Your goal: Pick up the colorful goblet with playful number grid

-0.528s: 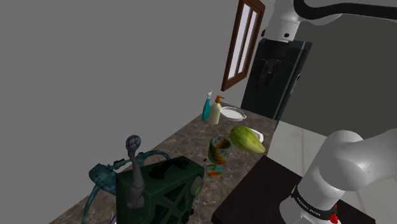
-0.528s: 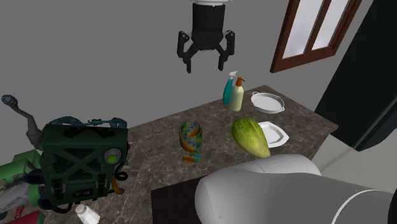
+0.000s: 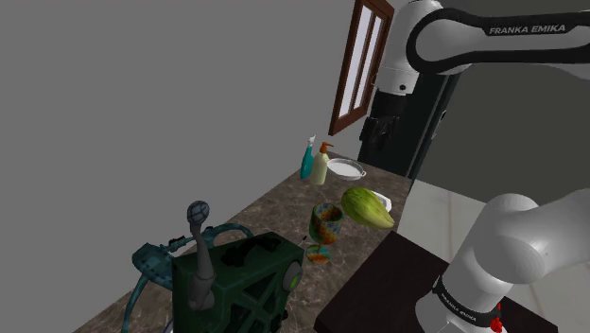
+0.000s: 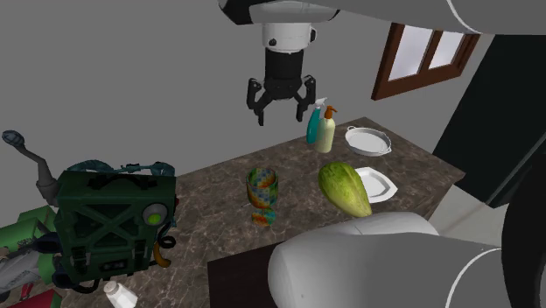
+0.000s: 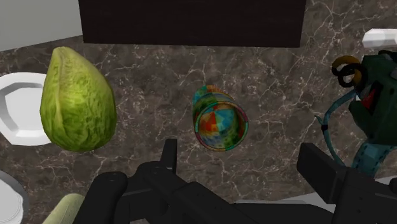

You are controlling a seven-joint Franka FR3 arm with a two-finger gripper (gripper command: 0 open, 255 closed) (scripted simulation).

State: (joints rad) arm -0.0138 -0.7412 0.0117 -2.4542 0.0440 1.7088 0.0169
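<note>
In the shoulder view, the colorful goblet [image 3: 324,227] is standing on the dark marbled worktop [image 3: 265,213], just beside the green fruit [image 3: 367,207] and on that fruit's lower-left side. The arm is reaching high over the worktop, and the gripper [image 3: 381,131] is hanging well above the fruit, dark against a dark cabinet, so nothing is being held here.

In the second exterior view, the goblet [image 4: 262,194] is sitting near the fruit, on the fruit's left, upright and free of any contact. The gripper is hovering in the air above and behind both, with its jaws spread and empty.

In the wrist view, the camera is looking down into the goblet's open mouth. The goblet is lying ahead of the spread jaws and roughly between their lines, while the fruit is sitting off to one side.

Judging from this, the approach is under way but the pick itself is not yet begun. The descent, the closing of the jaws on the goblet and the lift are all remaining.
</note>
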